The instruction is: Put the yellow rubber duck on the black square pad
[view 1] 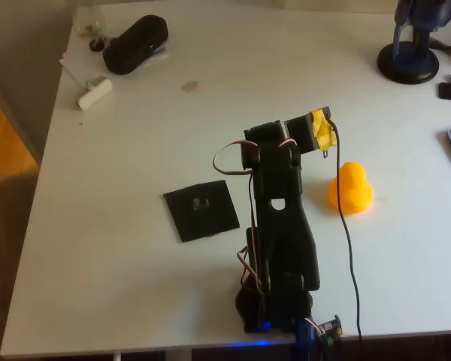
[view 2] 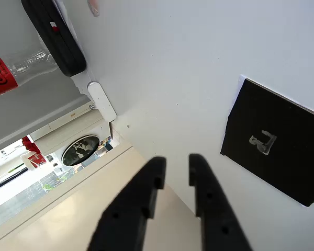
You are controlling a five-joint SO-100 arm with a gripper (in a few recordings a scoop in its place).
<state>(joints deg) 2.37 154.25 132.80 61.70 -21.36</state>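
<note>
The yellow rubber duck (view 1: 351,188) sits upright on the white table, to the right of the folded black arm (view 1: 279,218) in the overhead view. The black square pad (view 1: 201,210) lies flat to the arm's left, with a small square mark at its centre. The wrist view has the pad (view 2: 282,144) at its right. A yellow-taped part (view 1: 320,129) of the arm's upper end hangs just up-left of the duck. My gripper (view 2: 175,162) has its black fingers almost together, with nothing between them. It points over bare table towards the table's edge.
A black oblong pouch (view 1: 135,43) and a small white block (view 1: 95,92) lie at the far left corner. A dark round stand (view 1: 410,60) is at the far right. A cable (view 1: 347,233) runs down past the duck. A cola bottle (view 2: 13,70) shows beyond the pouch.
</note>
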